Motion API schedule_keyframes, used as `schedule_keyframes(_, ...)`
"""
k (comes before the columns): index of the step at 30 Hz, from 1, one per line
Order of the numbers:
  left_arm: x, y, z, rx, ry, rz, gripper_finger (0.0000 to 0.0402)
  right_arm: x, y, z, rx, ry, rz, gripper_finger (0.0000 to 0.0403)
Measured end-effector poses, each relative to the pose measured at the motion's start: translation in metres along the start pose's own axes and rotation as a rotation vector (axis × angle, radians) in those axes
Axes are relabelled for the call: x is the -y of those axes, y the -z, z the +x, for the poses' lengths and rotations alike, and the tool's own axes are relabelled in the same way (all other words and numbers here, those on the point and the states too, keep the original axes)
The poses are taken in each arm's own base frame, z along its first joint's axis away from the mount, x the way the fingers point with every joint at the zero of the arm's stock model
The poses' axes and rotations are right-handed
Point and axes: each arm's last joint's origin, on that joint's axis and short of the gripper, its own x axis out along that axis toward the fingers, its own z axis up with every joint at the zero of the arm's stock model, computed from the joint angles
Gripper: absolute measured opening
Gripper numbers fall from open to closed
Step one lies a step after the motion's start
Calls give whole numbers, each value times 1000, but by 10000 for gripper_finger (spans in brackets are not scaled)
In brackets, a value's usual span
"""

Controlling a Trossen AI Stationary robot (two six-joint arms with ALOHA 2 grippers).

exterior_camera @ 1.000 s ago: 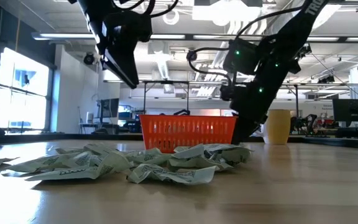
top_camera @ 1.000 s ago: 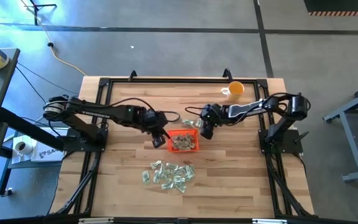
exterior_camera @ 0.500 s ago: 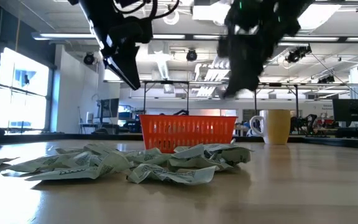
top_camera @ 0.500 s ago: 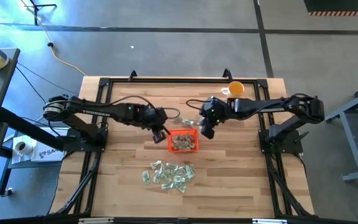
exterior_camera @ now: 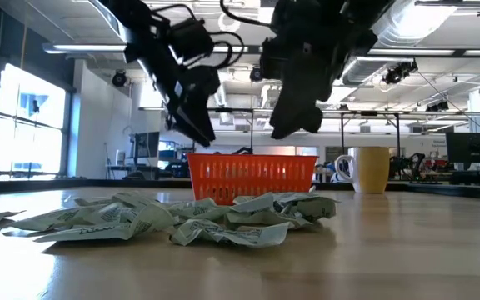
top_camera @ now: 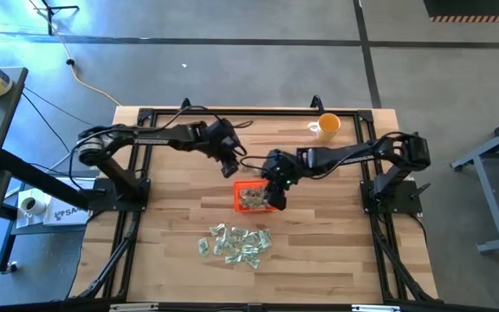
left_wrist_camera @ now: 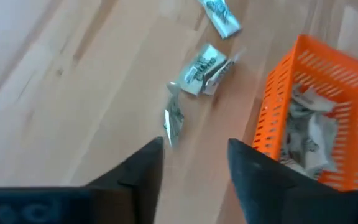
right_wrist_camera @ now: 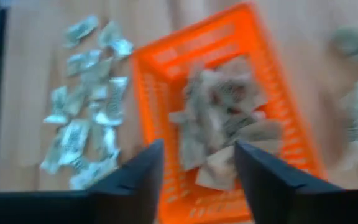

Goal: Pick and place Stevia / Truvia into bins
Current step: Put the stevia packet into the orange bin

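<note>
Right tool (top_camera: 277, 201) hangs over the tray (top_camera: 240, 205), fingers open, nothing between them. Tray sits mid-counter (top_camera: 171, 208) with packets (right_wrist_camera: 225, 127) already in it. Left tool (top_camera: 230, 167) is open too, raised just behind the tray's left corner. Loose pile (top_camera: 235, 243) lies on the counter's near side, apart from the tray.

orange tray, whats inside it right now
A heap of crumpled packets lies inside the tray, covering most of its floor. Anything under the heap is hidden. The right tool hangs over it, open and empty.
</note>
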Motion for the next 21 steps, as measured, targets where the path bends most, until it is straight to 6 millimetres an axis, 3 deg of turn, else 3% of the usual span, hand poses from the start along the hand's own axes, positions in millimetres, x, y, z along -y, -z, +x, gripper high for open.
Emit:
schedule_keyframes(6,-3,-1,36,25,5,114,299,-10,0,-35,28,263,-74,293)
schedule_keyframes(11,-9,-3,63,22,-1,129,314,-3,14,-65,-29,392,-64,311)
schedule_keyframes(16,-13,-8,82,-2,-34,142,274,8,27,-79,-19,448,-28,312)
schedule_keyframes(21,-16,-5,97,-39,-63,157,187,16,37,-89,-3,495,-6,312)
